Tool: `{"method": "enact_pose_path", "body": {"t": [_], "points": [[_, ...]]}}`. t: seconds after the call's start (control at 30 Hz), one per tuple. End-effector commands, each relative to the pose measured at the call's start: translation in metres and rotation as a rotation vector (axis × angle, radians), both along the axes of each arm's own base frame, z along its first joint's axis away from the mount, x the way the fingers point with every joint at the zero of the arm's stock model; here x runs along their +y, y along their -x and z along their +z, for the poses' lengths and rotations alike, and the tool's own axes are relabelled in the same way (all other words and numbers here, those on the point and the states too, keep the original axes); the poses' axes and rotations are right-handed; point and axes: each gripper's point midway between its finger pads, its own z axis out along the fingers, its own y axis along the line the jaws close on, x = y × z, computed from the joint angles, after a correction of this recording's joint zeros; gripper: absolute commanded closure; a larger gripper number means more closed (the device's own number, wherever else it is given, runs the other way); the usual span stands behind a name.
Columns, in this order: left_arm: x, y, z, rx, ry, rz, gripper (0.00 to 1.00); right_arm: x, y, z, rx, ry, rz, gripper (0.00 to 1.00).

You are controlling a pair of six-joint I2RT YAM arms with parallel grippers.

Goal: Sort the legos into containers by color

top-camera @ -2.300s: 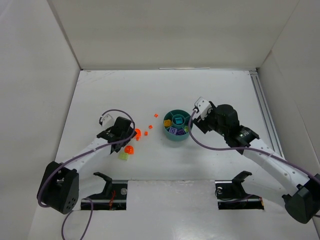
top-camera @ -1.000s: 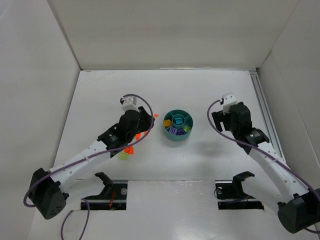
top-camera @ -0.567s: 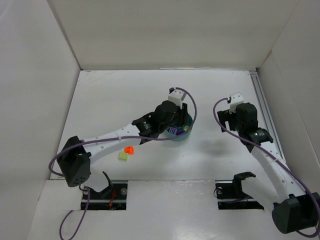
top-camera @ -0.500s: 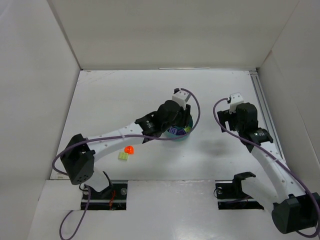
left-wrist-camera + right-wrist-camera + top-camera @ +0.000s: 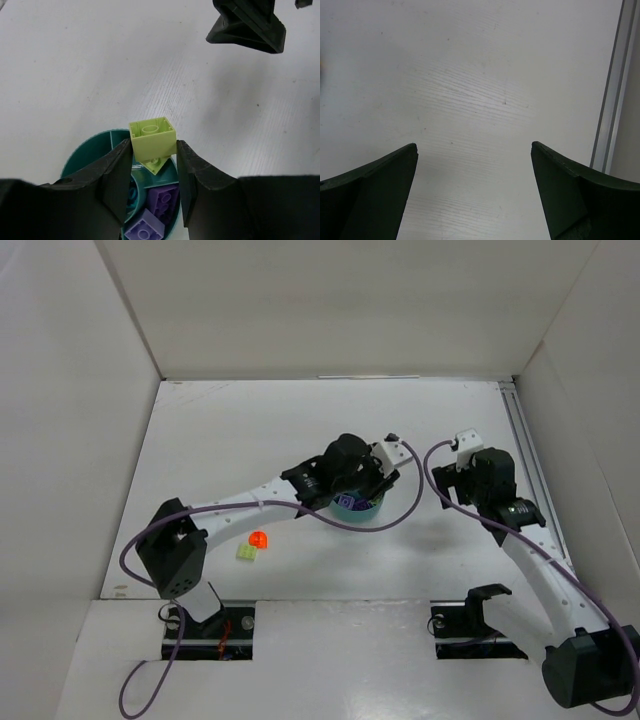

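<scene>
Left pincer clamped on lime green lego, right above teal dish (purple ones sit in one wedge). Step: drop-off. Next: line up over wedge with green piece, let go. Right pincer wide apart, holds nothing, over white bench

No text, label, brand, number or sign was legible in any view. Studs on the purple bricks in the dish were too small and blurred to show lettering. The lime green brick carried nothing readable either.
</scene>
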Motion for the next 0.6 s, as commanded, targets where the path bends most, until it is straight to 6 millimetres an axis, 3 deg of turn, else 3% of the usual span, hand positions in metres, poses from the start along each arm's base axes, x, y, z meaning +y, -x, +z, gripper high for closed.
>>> {"method": "enact_pose_path", "body": {"t": [0.0,0.03,0.07,0.2,0.57], "points": [[-0.003,-0.001,0.014,-0.107,0.010,-0.198,0.69,0.004,-0.007,0.013,-0.062,-0.020,0.025,0.01],[0.001,0.000,-0.004,-0.074,-0.035,-0.225,0.69,0.004,-0.007,0.013,-0.062,-0.020,0.025,0.01],[0.000,-0.003,-0.001,-0.081,-0.041,-0.243,0.69,0.006,-0.007,0.010,-0.052,-0.024,0.033,0.01],[0.004,-0.004,-0.018,-0.065,-0.125,-0.305,0.69,0.005,-0.007,0.010,-0.052,-0.016,0.038,0.01],[0.010,0.001,-0.029,-0.057,-0.162,-0.361,0.67,0.007,-0.007,0.008,-0.052,-0.013,0.051,0.01]]}}
